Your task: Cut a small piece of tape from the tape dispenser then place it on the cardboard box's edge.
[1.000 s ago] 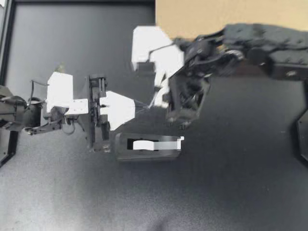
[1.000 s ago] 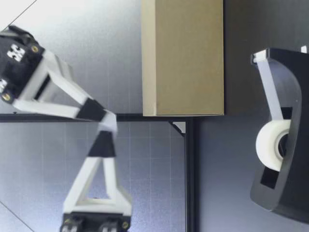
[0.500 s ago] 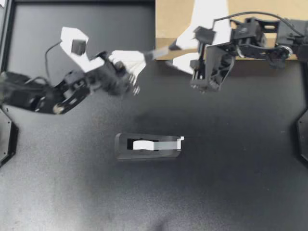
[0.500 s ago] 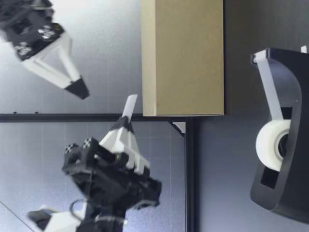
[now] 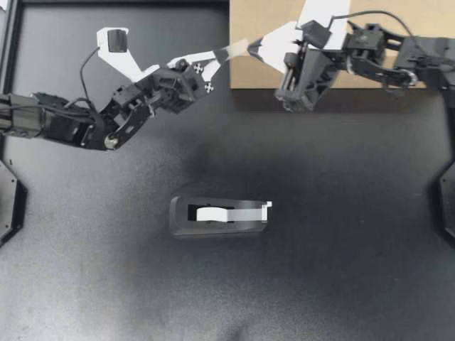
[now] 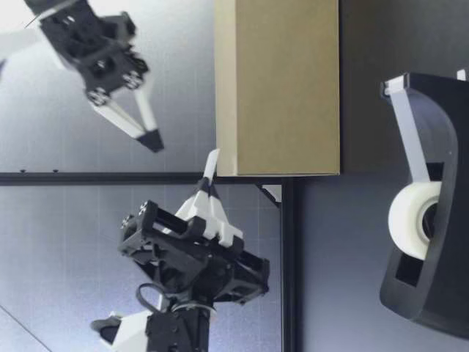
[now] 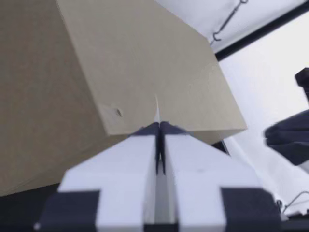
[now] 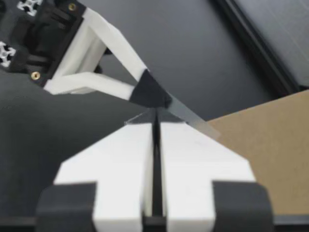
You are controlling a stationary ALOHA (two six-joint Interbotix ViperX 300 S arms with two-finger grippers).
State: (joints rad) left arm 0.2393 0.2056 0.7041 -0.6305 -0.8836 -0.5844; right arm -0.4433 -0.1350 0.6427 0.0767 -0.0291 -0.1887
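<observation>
My left gripper (image 5: 217, 56) is shut on a short strip of clear tape (image 5: 233, 51) and holds it up at the near left corner of the cardboard box (image 5: 370, 64). In the left wrist view the tape (image 7: 157, 108) sticks out edge-on past the fingertips toward the box (image 7: 120, 63). My right gripper (image 5: 250, 47) is shut beside the tape's free end. In the low view the right gripper (image 6: 152, 139) hangs above the tape (image 6: 212, 163), apart from it. The black tape dispenser (image 5: 220, 215) with its white roll stands mid-table, away from both arms.
A black frame rail (image 5: 121, 3) runs along the back of the dark table, with another down the left side (image 5: 8, 64). The box stands at the back right. The dispenser (image 6: 432, 220) is close to the low camera.
Both arms moved from over the dispenser to the box's corner. The left gripper brought the tape along. The right gripper, open half a second ago, has shut and moved across near the tape's end.
</observation>
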